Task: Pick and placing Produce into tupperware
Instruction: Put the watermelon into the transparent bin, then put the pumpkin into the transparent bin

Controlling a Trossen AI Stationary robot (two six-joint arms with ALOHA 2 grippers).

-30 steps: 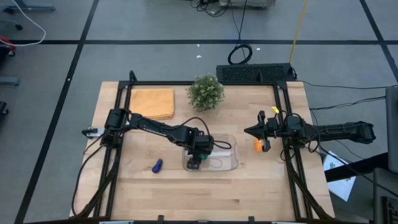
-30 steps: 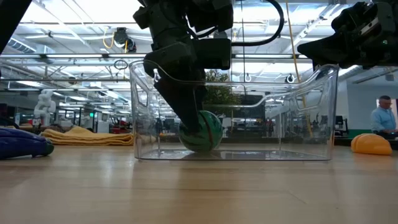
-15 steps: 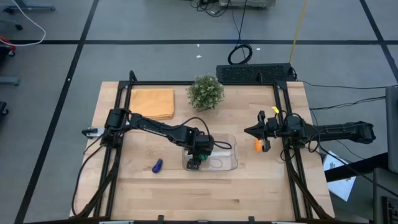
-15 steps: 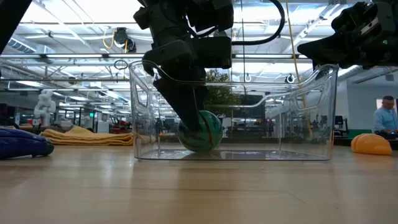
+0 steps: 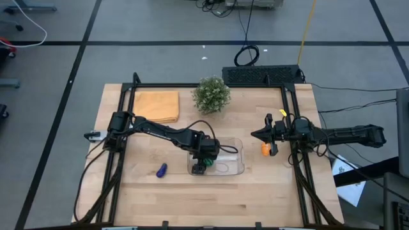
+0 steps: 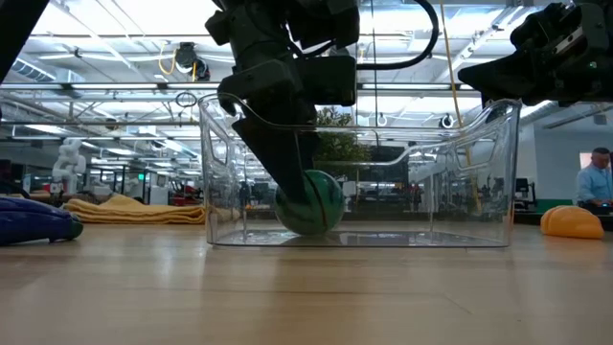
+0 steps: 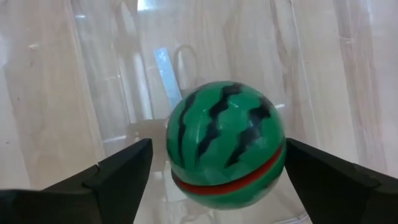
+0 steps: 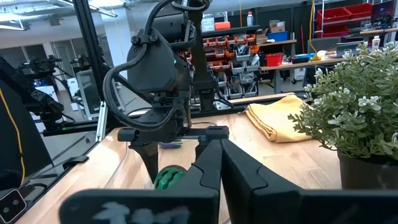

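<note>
The green striped ball (image 7: 225, 145) sits on the floor of the tupperware (image 6: 498, 172), between the spread fingers of the left pincer (image 7: 214, 171), which stand off it on both sides, so it looks released. If that pincer lifts crookedly, a finger could nudge the ball or drag the light tupperware across the counter (image 5: 268, 191). The right pincer (image 5: 255, 135) hangs closed well beyond the tupperware, beside the orange piece (image 5: 264, 149); the purple piece (image 5: 162, 170) lies outside too.

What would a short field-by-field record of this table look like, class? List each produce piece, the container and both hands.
green striped ball: inside the tupperware, on its floor
left hand: open, fingers either side of the ball
purple piece: on the table, left of the tupperware
orange piece: on the table, right of the tupperware
right hand: shut, above the table near the orange piece
</note>
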